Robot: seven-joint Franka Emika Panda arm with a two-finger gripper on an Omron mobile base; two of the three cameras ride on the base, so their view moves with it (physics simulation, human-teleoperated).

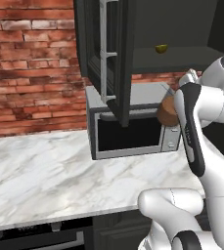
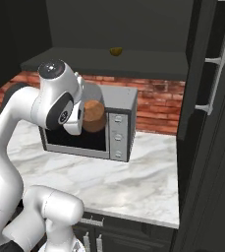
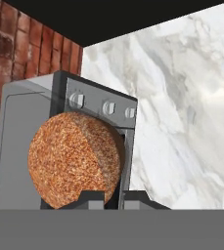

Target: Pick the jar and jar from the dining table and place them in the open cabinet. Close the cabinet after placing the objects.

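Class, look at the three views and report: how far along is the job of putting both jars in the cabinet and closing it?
Done: one small olive-yellow thing sits on the cabinet shelf; too small to tell whether it is the second jar. In hand: the gripper is shut on the reddish-brown jar, held up in front of the microwave, below the shelf. Left: place that jar inside and close the cabinet door, which stands open.
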